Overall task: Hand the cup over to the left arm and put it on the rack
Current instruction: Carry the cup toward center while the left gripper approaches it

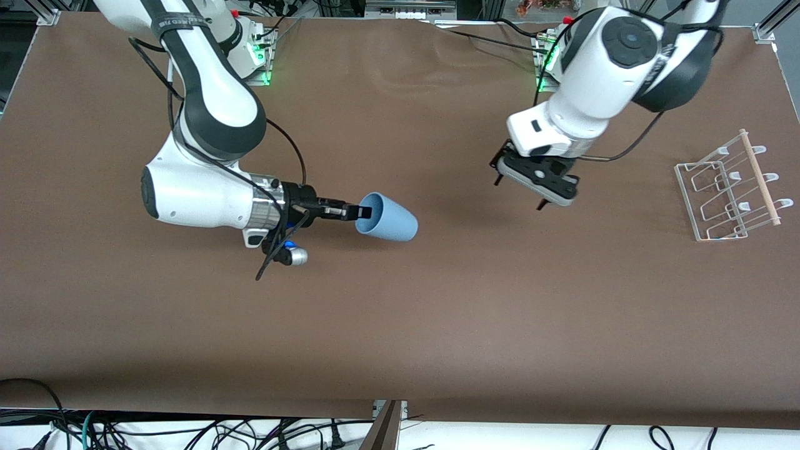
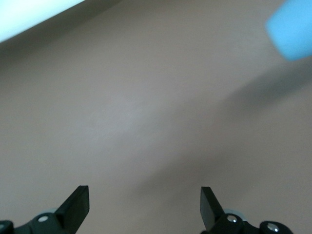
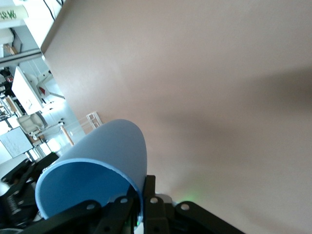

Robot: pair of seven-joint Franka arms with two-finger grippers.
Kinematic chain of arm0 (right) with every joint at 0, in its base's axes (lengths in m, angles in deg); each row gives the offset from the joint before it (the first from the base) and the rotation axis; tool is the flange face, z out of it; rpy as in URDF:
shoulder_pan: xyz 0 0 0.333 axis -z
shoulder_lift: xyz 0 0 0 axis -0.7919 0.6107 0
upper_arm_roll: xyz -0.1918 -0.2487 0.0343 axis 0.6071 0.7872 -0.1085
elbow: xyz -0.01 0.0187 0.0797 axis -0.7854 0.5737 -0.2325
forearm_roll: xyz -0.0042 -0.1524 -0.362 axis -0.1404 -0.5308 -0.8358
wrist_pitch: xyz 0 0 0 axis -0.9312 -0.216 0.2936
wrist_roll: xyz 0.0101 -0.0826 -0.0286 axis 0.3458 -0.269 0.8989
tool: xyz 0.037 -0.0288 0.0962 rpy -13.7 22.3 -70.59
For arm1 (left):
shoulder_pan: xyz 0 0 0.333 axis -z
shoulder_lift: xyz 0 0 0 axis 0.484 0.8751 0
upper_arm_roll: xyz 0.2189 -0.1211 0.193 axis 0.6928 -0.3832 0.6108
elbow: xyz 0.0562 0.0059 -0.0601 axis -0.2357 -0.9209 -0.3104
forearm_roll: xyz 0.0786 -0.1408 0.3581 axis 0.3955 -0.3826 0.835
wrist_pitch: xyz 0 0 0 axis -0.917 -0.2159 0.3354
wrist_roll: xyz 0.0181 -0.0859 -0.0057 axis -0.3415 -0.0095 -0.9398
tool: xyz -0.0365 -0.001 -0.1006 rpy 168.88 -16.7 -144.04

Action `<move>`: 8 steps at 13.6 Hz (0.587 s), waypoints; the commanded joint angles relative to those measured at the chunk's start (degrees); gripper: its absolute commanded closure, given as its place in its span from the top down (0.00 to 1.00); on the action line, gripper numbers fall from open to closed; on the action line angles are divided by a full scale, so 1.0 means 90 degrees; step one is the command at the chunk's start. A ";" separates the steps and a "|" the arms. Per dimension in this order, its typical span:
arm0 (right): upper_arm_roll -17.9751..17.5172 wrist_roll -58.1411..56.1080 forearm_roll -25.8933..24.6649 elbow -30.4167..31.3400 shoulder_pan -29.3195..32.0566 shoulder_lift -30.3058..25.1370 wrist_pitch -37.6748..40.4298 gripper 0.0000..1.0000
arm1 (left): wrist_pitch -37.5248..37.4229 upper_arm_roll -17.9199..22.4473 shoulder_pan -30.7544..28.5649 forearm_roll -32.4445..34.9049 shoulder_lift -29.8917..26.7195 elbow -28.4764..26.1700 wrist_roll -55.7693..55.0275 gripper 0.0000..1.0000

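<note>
We see the brown worktop (image 1: 400,325) first, with the right arm (image 1: 206,125) reaching high over its middle and the left arm (image 1: 600,69) hanging above the stretch nearer the rack (image 1: 728,187), which stands at the left arm's end of the worktop with a light wooden dowel (image 1: 759,176) along its top. The right tool (image 1: 361,212) is pinched shut on the rim of the light-blue cup (image 1: 387,219), one finger inside the mouth and one outside, so the cup lies sideways in the air with its closed base pointing toward the left tool (image 1: 519,190), which stands wide and empty, well apart from the cup. We judge the cup light and fairly stiff, thin-walled plastic with a matte skin that should not slip much, though its taper could let a squeeze slide toward the narrow base. We would take it across the body near the base end, clear of the right tool's rim grip.
</note>
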 commanded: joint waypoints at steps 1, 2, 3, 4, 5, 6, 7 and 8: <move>-0.0065 0.0357 0.0097 -0.0105 -0.0190 0.0030 0.0177 0.00 | 0.0904 -0.0222 -0.0049 0.0022 -0.0135 -0.0579 0.1284 1.00; -0.0065 0.0494 0.0087 -0.0105 -0.0210 0.0030 0.0332 0.00 | 0.1362 -0.0416 -0.0020 0.0178 -0.0135 -0.0744 0.1734 1.00; -0.0094 0.0573 0.0087 -0.0115 -0.0229 0.0030 0.0450 0.00 | 0.1685 -0.0524 -0.0020 0.0430 -0.0135 -0.0852 0.1865 1.00; -0.0094 0.0641 0.0087 -0.0115 -0.0239 0.0030 0.0528 0.00 | 0.1795 -0.0554 -0.0001 0.0800 -0.0106 -0.0873 0.1895 1.00; -0.0094 0.0671 0.0078 -0.0115 -0.0278 0.0030 0.0578 0.00 | 0.1844 -0.0584 0.0106 0.1336 -0.0029 -0.0873 0.1895 1.00; -0.0094 0.0690 0.0087 -0.0115 -0.0297 0.0020 0.0607 0.00 | 0.1941 -0.0603 0.0155 0.1863 0.0030 -0.0883 0.1856 1.00; -0.0094 0.0778 0.0097 -0.0115 -0.0307 0.0010 0.0607 0.00 | 0.1952 -0.0662 0.0156 0.2130 0.0060 -0.0921 0.1846 1.00; -0.0094 0.0856 0.0087 -0.0125 -0.0298 0.0010 0.0607 0.00 | 0.1952 -0.0730 0.0156 0.2161 0.0060 -0.0931 0.1856 1.00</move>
